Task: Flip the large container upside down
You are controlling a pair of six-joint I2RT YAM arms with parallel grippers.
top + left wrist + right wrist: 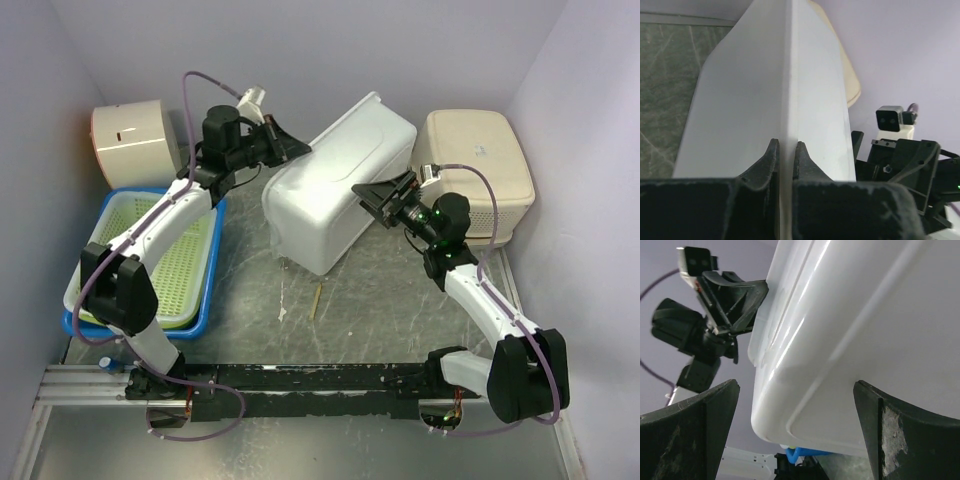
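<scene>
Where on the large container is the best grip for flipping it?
Its thin rim lip, approached from the left, where the left gripper has its jaws shut on it. The large container has broad, smooth, rounded walls, so the open right gripper beside its right wall can probably only brace, not pinch.

walls (300, 50): pale lilac | table (380, 310): grey marbled | light: even

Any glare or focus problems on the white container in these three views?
Top external: sharp, evenly lit, mild sheen on the large container. Left wrist: container washed to near-featureless white, near jaws soft. Right wrist: bright glare streaks along its curved wall, near jaws blurred.
</scene>
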